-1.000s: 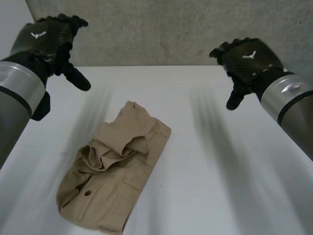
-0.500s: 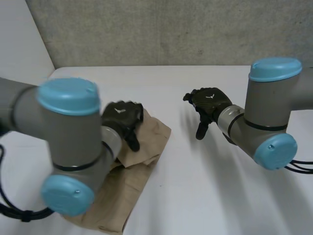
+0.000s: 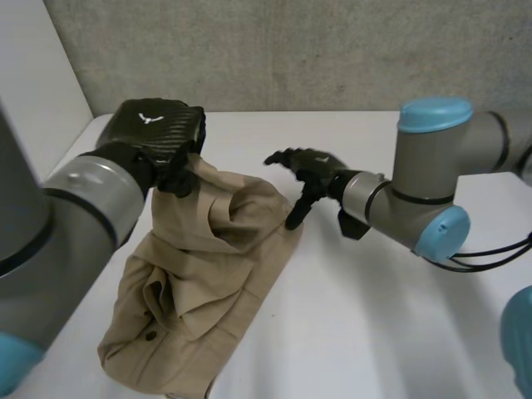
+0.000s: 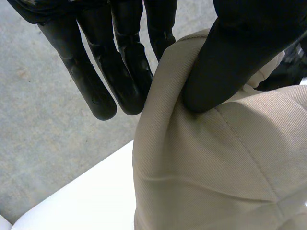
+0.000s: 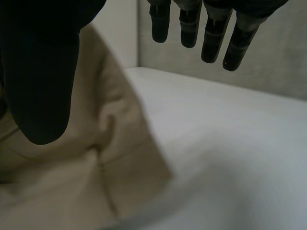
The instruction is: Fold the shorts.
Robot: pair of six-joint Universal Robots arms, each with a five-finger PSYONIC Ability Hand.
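Note:
Tan shorts lie crumpled on the white table, one button showing near the front. My left hand has its thumb and fingers pinched on the far corner of the shorts and holds that corner lifted off the table. My right hand hovers at the shorts' far right edge with straight fingers and nothing in it. Its thumb hangs over the cloth without touching it.
A grey wall runs behind the table. Bare tabletop stretches to the right of the shorts and toward the front. The table's left edge lies close to my left arm.
Both arms came down from high over the table to the shorts. My left hand closed on the far corner and raised it, opening up the bunched cloth. My right hand moved left to the shorts' edge.

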